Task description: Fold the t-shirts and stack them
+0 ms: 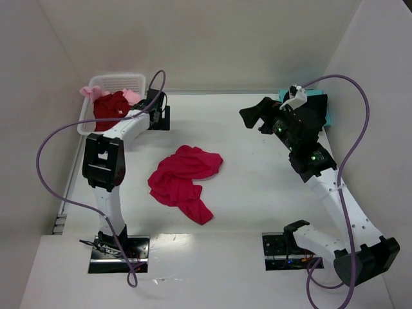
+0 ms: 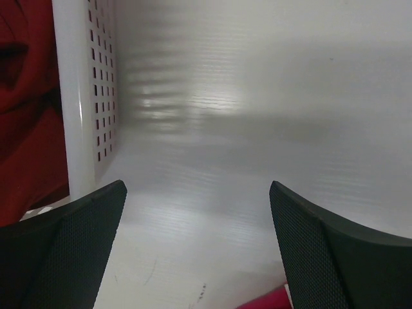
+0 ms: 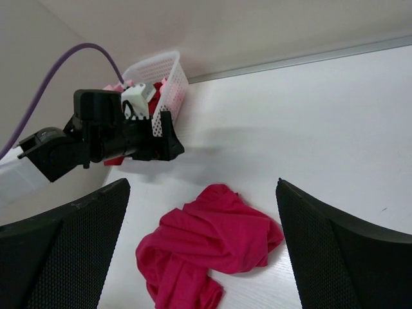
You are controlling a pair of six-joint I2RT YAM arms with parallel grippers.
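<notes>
One crimson-pink t-shirt [image 1: 185, 181] is noted crumpled mid-frame on the worktop [image 1: 257, 193], lower right of the released left pincer [image 1: 157, 106] and lower left of the released right pincer [image 1: 256, 114], the left judged marginally nearer.

The basket [image 1: 119, 80] sits at the far left corner of the table [image 1: 257, 193]. The basket shirts [image 1: 111, 106] are heaped in it, some draped over its rim. The left gripper [image 2: 196, 190] is just right of the basket, low over bare table. A loose shirt [image 1: 183, 180] lies crumpled at mid-table, between the two arms and nearer than both grippers. The right gripper [image 3: 203, 190] is raised at the far right, facing left toward the loose shirt and basket. Behind it, by the far right edge, lies a far shirt [image 1: 327, 112], mostly hidden by the arm.
</notes>
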